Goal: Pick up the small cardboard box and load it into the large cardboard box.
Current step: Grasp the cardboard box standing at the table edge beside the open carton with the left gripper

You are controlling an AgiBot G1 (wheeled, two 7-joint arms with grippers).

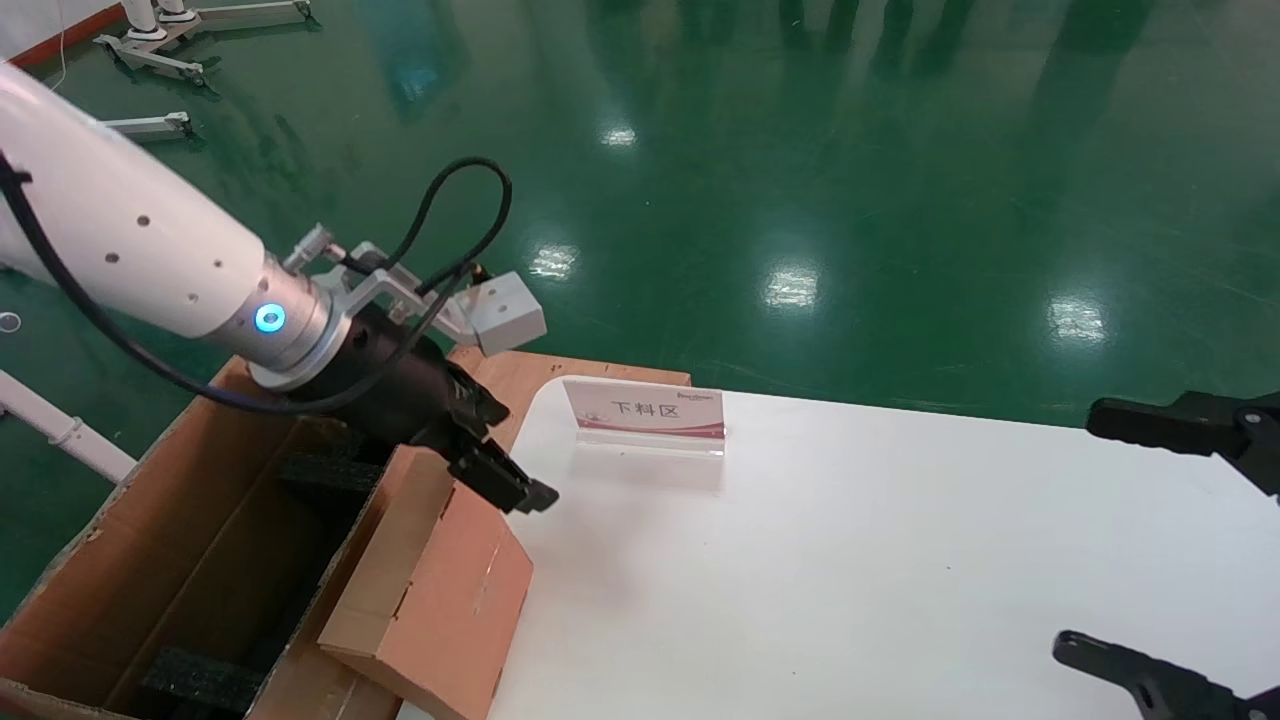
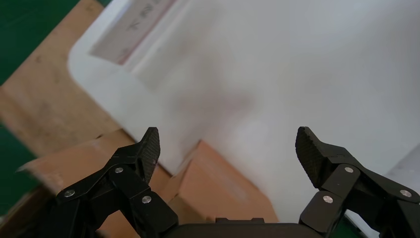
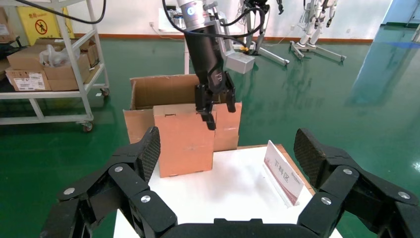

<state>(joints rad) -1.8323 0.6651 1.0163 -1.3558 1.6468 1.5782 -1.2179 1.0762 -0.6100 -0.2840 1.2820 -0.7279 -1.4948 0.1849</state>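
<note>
Nearest to us, at the right edge of the white table (image 1: 860,560), our right gripper (image 1: 1180,540) hangs idle with its two black fingers spread wide and nothing between them. On the table's near-left corner we see the small cardboard box (image 1: 440,600), tilted and leaning against the right wall of the large cardboard box (image 1: 110,560), which stands off the table's left side with black foam blocks (image 1: 200,680) inside. It has not gone in. Just above the small box's far upper edge is our left gripper (image 1: 500,470), its jaws parted; whether the lower fingertip touches the cardboard we cannot tell. Farther back on the table stands a small sign card (image 1: 645,415), and beyond it stretches the green floor (image 1: 800,150).
</note>
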